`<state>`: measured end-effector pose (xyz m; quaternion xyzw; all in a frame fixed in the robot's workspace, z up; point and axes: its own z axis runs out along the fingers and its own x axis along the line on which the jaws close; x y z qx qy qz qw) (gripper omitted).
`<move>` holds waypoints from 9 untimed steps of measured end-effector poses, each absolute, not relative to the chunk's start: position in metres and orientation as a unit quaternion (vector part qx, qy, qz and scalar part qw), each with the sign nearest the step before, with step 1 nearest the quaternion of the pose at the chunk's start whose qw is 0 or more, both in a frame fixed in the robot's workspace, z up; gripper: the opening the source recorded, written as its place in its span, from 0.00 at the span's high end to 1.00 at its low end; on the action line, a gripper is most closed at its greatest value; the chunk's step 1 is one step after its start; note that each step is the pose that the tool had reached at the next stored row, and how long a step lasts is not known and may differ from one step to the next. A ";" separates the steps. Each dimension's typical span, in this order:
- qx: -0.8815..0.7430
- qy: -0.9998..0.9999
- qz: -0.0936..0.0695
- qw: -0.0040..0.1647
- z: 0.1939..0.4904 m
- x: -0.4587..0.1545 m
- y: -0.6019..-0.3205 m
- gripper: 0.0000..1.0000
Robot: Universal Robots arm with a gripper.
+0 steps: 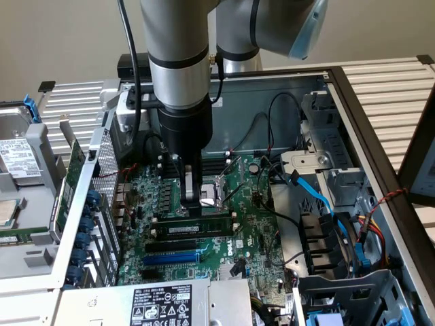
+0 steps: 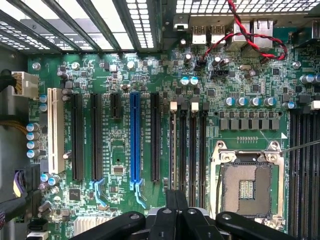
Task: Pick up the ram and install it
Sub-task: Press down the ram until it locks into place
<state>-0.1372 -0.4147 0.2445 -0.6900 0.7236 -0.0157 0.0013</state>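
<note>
In the exterior view the grey-and-black arm drops from the top of the frame into the open computer case, and its gripper hangs just above the middle of the green motherboard. Right under the gripper's tip lies the ram — a long, narrow green stick with a pale label, running crosswise a little below the frame's centre, seated along the memory slots with the gripper touching or almost touching its upper edge. Whether the gripper is open or closed I cannot tell from here; the dark fingers merge with the board behind them. Below the ram, toward the lower middle of the frame, sits a blue expansion slot, and a power supply label fills the bottom centre. Blue cables loop through the right half of the frame, beside a drive cage. In the wrist view the motherboard spreads across the whole frame, with the gripper as a black body rising from the bottom centre — its tip lies over the black memory slots. A blue slot stands left of centre, a white slot farther left, and the bare CPU socket sits at lower right. Red and black twisted wires curl across the upper right.
</note>
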 end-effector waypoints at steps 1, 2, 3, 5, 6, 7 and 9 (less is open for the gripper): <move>-0.690 0.724 -0.016 0.001 0.244 -0.137 -0.415 0.89; -0.690 0.724 -0.015 0.001 0.244 -0.137 -0.415 0.89; -0.690 0.724 -0.015 0.000 0.244 -0.137 -0.415 0.89; -0.690 0.724 -0.012 -0.003 0.244 -0.137 -0.414 0.89; -0.690 0.724 -0.011 -0.005 0.244 -0.137 -0.414 0.89; -0.690 0.724 -0.010 -0.007 0.244 -0.137 -0.413 0.89; -0.690 0.724 -0.010 -0.008 0.243 -0.137 -0.413 0.89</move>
